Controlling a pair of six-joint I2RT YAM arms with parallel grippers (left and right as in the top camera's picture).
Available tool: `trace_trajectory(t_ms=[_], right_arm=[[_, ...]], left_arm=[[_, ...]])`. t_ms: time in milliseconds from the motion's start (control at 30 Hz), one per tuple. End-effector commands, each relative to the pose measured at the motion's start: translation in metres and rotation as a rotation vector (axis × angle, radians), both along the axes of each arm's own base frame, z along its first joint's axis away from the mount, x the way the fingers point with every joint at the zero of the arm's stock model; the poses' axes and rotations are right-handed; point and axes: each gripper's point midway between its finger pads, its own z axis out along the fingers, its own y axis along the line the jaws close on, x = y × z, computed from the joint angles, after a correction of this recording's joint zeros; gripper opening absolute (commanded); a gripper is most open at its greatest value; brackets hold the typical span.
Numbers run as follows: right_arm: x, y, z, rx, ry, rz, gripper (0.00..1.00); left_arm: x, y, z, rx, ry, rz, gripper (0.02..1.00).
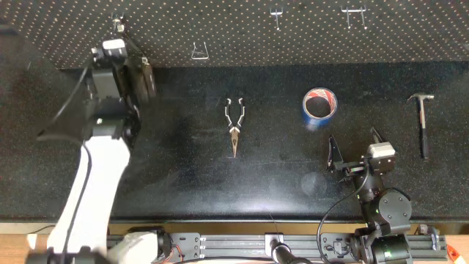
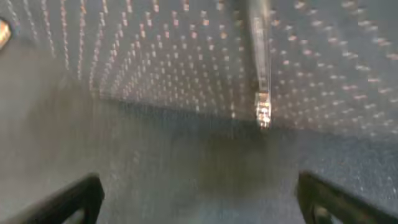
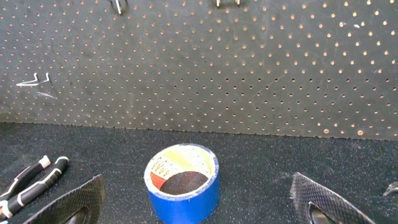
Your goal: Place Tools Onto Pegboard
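the left arm is stretched up to the pegboard [image 1: 293, 37] at its left end. the left claw [image 2: 199, 200] is spread wide with nothing between its fingers. just ahead of it a slim metal shaft [image 2: 260, 68] hangs down against the perforated board. the picture is smeared there, so this may be a tool already on its hook, but i cannot say which one. an empty, open claw that close to the board fits letting go rather than picking up.

three tools lie on the black counter [image 1: 183, 169], well apart from one another: the pliers [image 1: 234, 125] near the middle with handles toward the board, the blue tape roll [image 1: 320, 106] standing on its flat side with the hole facing up, and the hammer [image 1: 422, 121] at the far right with its head toward the board. bare hooks wait above: a triangular wire hook [image 1: 199, 51] over the pliers and two pronged ones [image 1: 276, 15] [image 1: 354, 15] higher up.

the right claw [image 1: 355, 147] sits low near its base, fingers wide apart and holding nothing. it faces the tape roll, which lies ahead and centred between the fingers but not touching them. that spread looks chosen to take the roll's full width, so the tape seems this claw's next pick.
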Motion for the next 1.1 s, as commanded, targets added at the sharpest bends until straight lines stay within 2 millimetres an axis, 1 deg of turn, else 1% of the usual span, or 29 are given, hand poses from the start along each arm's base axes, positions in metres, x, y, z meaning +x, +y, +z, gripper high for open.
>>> trace_trajectory(t_ms=[33, 67, 100, 133, 167, 200, 233, 300, 333, 367, 500, 567, 633, 700, 733, 867, 967, 1100], right_arm=[[0.000, 0.001, -0.001, 0.007, 0.003, 0.001, 0.976], [0.000, 0.001, -0.001, 0.007, 0.003, 0.001, 0.976], [0.000, 0.001, -0.001, 0.007, 0.003, 0.001, 0.976], [0.000, 0.001, -0.001, 0.007, 0.003, 0.001, 0.976], [0.000, 0.001, -0.001, 0.007, 0.003, 0.001, 0.976], [0.000, 0.001, -0.001, 0.007, 0.003, 0.001, 0.976], [0.000, 0.001, -0.001, 0.007, 0.003, 0.001, 0.976], [0.000, 0.001, -0.001, 0.007, 0.003, 0.001, 0.976], [0.000, 0.001, -0.001, 0.007, 0.003, 0.001, 0.976], [0.000, 0.001, -0.001, 0.007, 0.003, 0.001, 0.976], [0.000, 0.001, -0.001, 0.007, 0.003, 0.001, 0.976], [0.000, 0.001, -0.001, 0.007, 0.003, 0.001, 0.976], [0.000, 0.001, -0.001, 0.007, 0.003, 0.001, 0.976], [0.000, 0.001, -0.001, 0.007, 0.003, 0.001, 0.976], [0.000, 0.001, -0.001, 0.007, 0.003, 0.001, 0.976], [0.000, 0.001, -0.001, 0.007, 0.003, 0.001, 0.976], [0.000, 0.001, -0.001, 0.007, 0.003, 0.001, 0.974], [0.000, 0.001, -0.001, 0.007, 0.003, 0.001, 0.974]], left_arm=[[-0.067, -0.048, 0.050, 0.024, -0.007, -0.141, 0.993], [-0.074, -0.052, 0.052, 0.024, -0.006, -0.155, 0.996], [-0.080, -0.056, 0.060, 0.023, -0.028, -0.171, 0.996], [-0.081, -0.058, 0.067, 0.016, -0.057, -0.178, 0.996], [-0.080, -0.071, 0.068, -0.033, -0.068, -0.240, 0.996], [-0.080, -0.083, 0.064, -0.078, -0.057, -0.299, 0.996], [-0.083, -0.097, 0.048, -0.177, 0.000, -0.322, 0.996], [-0.095, -0.117, 0.004, -0.414, 0.171, -0.231, 0.998], [-0.100, -0.132, -0.020, -0.486, 0.273, -0.206, 0.998], [-0.100, -0.149, -0.039, -0.530, 0.347, -0.184, 0.996], [-0.110, -0.210, -0.084, -0.556, 0.548, -0.169, 0.996], [-0.110, -0.234, -0.097, -0.553, 0.628, -0.176, 0.996], [-0.103, -0.249, -0.101, -0.569, 0.682, -0.171, 0.996], [-0.089, -0.258, -0.101, -0.558, 0.728, -0.154, 0.996], [-0.085, -0.258, -0.102, -0.535, 0.750, -0.136, 0.996], [-0.066, -0.249, -0.113, -0.432, 0.754, -0.083, 0.996], [-0.061, -0.240, -0.120, -0.376, 0.739, -0.057, 0.996], [-0.042, -0.248, -0.131, -0.386, 0.693, -0.075, 0.996]])
